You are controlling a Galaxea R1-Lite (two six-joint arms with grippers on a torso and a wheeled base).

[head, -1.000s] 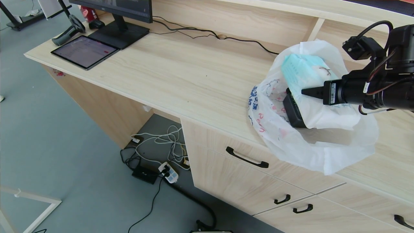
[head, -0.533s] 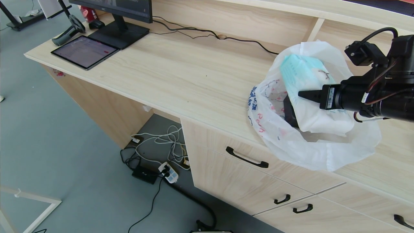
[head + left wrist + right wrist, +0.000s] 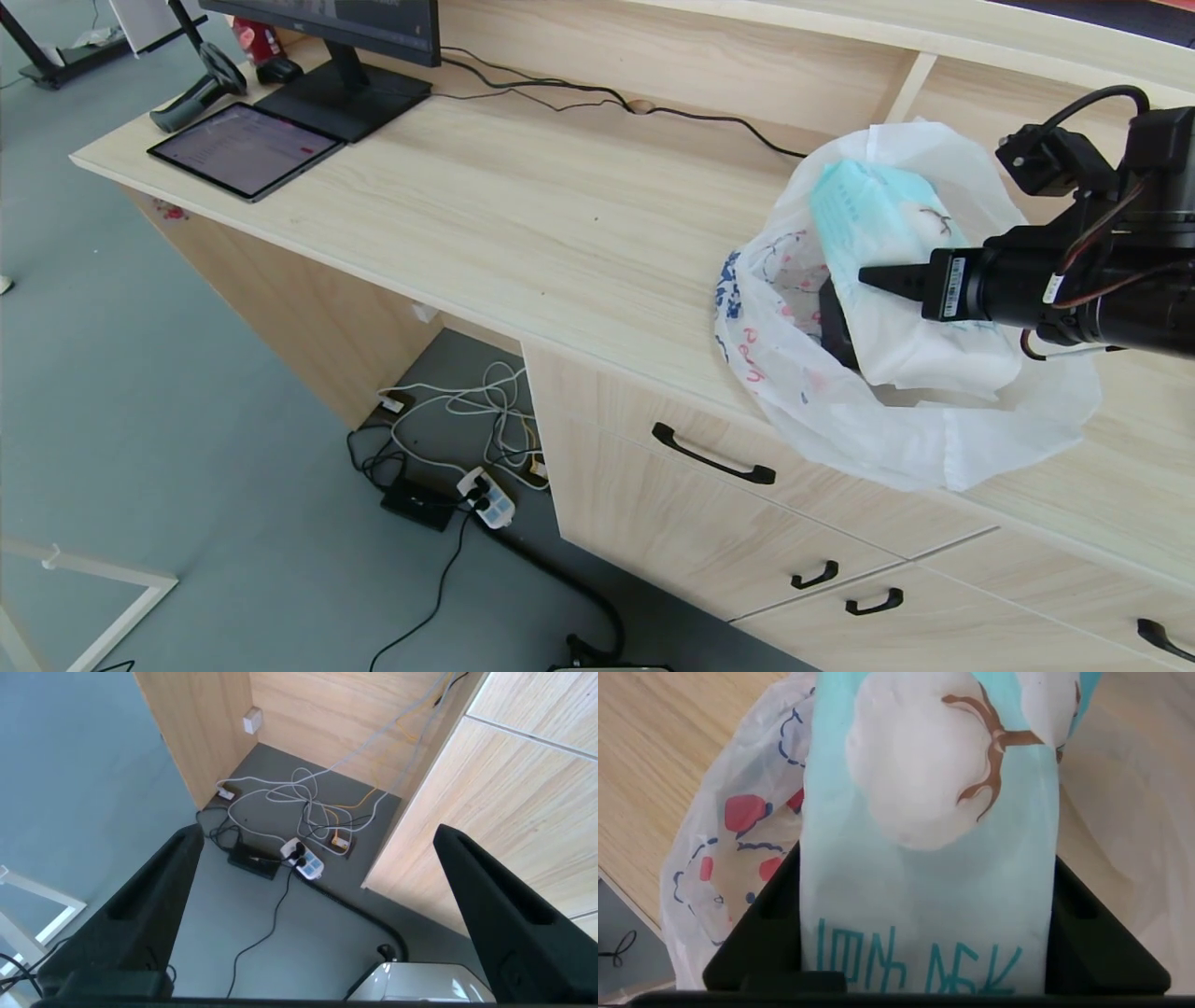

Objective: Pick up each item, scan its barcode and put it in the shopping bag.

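The soft teal-and-white pack with a cotton-boll picture (image 3: 878,215) (image 3: 929,887) sits in the open mouth of the white printed plastic shopping bag (image 3: 868,439), tilted, its far end raised above the bag rim. The right gripper (image 3: 845,303) (image 3: 929,859) is opening around the pack, one black finger against each long side. The bag rests on the right part of the light wooden counter (image 3: 523,215), at its near edge. The left gripper (image 3: 318,840) hangs above the floor with its fingers spread wide, grasping nothing. At the far left of the counter lie a dark tablet (image 3: 245,149) and a grey handheld scanner (image 3: 196,93).
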